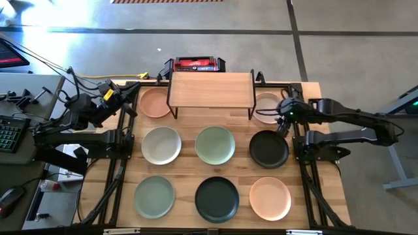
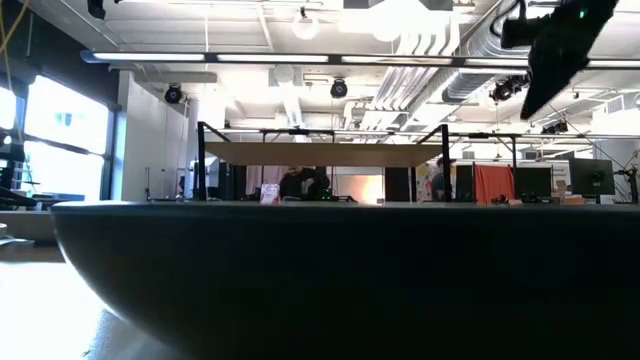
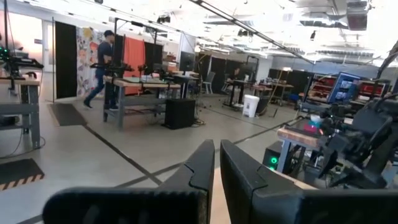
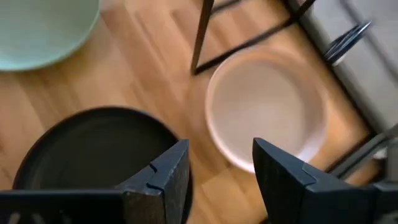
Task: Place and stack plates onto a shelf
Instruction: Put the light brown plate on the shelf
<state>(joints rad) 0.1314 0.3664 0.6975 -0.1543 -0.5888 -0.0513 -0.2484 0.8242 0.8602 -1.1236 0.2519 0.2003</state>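
Observation:
Eight plates lie flat on the wooden table. In the far row are a peach plate (image 1: 155, 102) and a pale plate (image 1: 266, 108) (image 4: 267, 115). The middle row has white (image 1: 161, 145), sage green (image 1: 215, 144) and black (image 1: 268, 148) (image 4: 93, 149) plates. Sage (image 1: 155, 196), black (image 1: 217, 199) and peach (image 1: 270, 198) plates make up the near row. The light-wood shelf (image 1: 211, 88) (image 2: 320, 155) stands on black legs at the far edge, bare. My right gripper (image 1: 285, 125) (image 4: 217, 155) hangs open above the table, between the middle-row black plate and the pale one. My left gripper (image 1: 129, 93) (image 3: 216, 165) is raised at the far left, shut.
A red and black case (image 1: 194, 64) sits behind the shelf. Black frame rails (image 1: 117, 170) run along both sides of the table. The near black plate's rim (image 2: 320, 280) fills the low view's lower half. A person walks far off in the room (image 3: 102, 62).

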